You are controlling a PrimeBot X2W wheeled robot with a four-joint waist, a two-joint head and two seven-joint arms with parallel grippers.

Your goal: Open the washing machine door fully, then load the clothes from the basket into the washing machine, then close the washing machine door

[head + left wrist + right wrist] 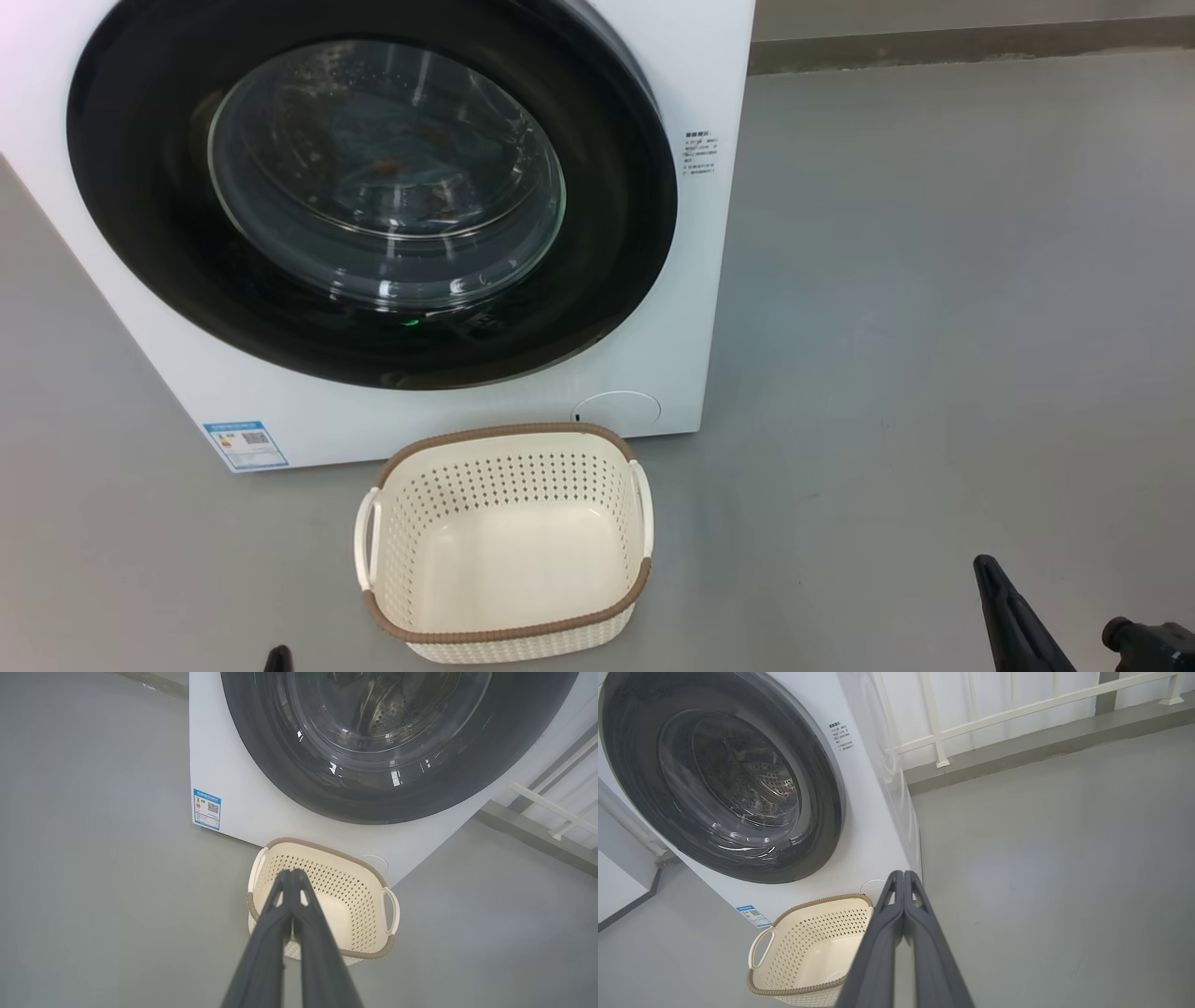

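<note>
Sitting flush, the black washing machine door (280, 252) shows no clothes; left gripper (290, 874) and right gripper (903, 875) pinched.

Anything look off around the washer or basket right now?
Nothing stands out. The washing machine door looks shut, no clothes show through its glass, and the basket stands upright and empty on the floor, with nothing spilled.

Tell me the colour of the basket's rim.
Brown, woven-look basket rim; the head view shows it best.
</note>
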